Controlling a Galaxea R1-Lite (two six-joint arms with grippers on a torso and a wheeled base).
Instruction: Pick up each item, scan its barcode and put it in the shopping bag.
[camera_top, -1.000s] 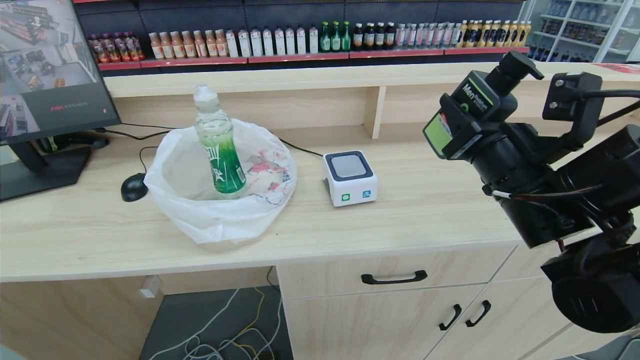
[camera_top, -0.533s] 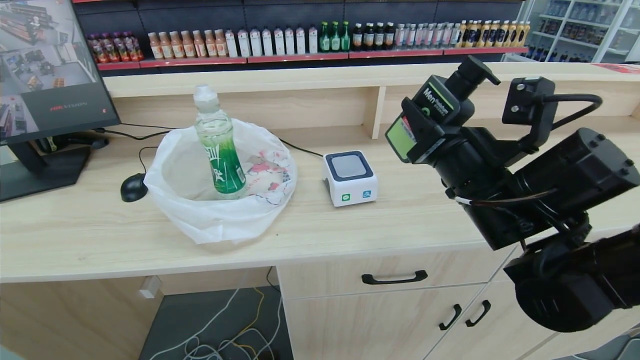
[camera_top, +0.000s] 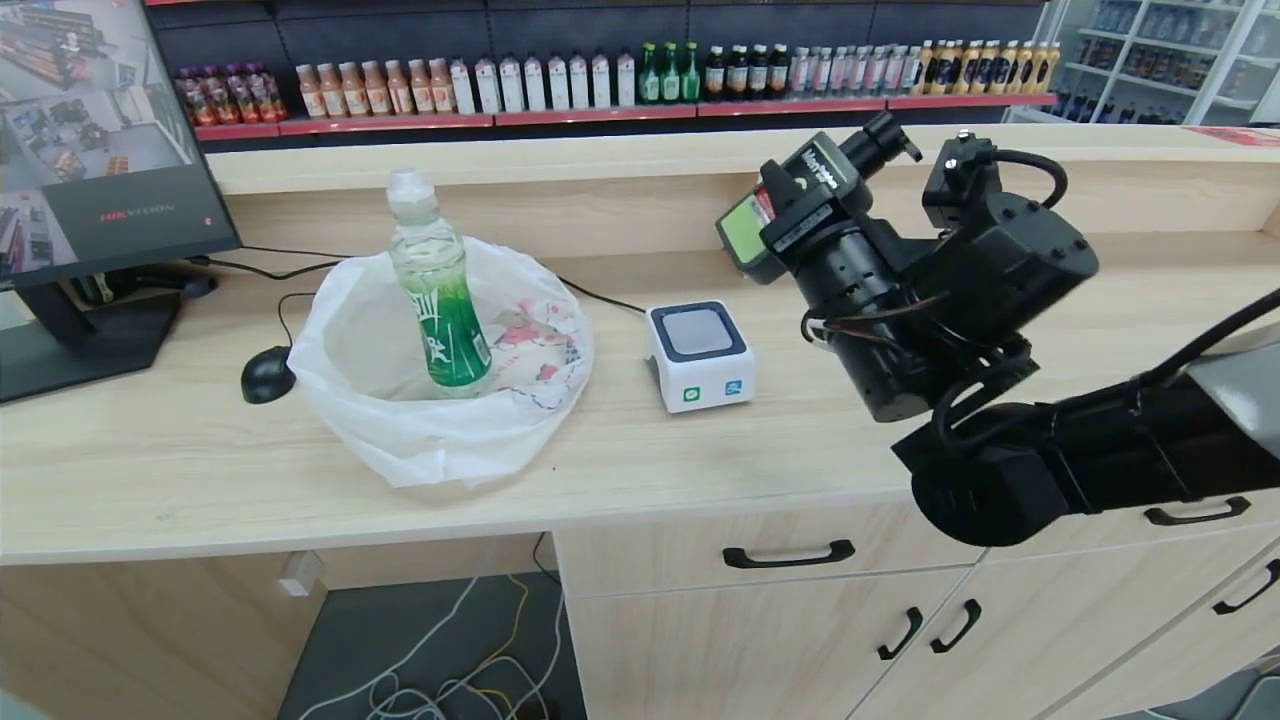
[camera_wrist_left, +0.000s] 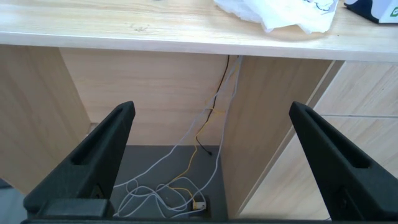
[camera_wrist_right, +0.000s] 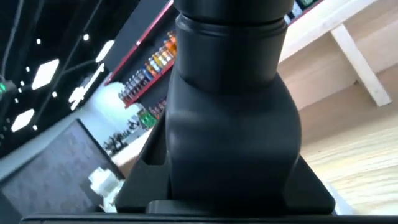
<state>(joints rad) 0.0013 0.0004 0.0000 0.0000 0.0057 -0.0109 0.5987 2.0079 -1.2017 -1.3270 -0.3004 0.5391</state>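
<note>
A black pump bottle (camera_top: 800, 195) with a green label hangs tilted above the counter, just right of and above the white barcode scanner (camera_top: 697, 355). My right gripper (camera_top: 812, 238) is shut on it; the same bottle (camera_wrist_right: 230, 124) looms close in the right wrist view. A green drink bottle (camera_top: 440, 300) stands upright inside the white shopping bag (camera_top: 440, 440), left of the scanner. My left gripper (camera_wrist_left: 211, 112) is open below the counter edge with nothing between its fingers, and the shopping bag (camera_wrist_left: 280, 12) lies on the counter above it.
A monitor (camera_top: 90, 150) and a black mouse (camera_top: 268, 375) sit at the counter's left. A wooden divider (camera_top: 748, 225) rises behind the scanner. Drawers with black handles (camera_top: 788, 555) front the counter, and loose cables (camera_wrist_left: 186, 186) lie on the floor underneath.
My right arm has carried the black pump bottle to the left and farther over the counter, closer to the scanner, tilting it more. The bag, green bottle and scanner have stayed put.
</note>
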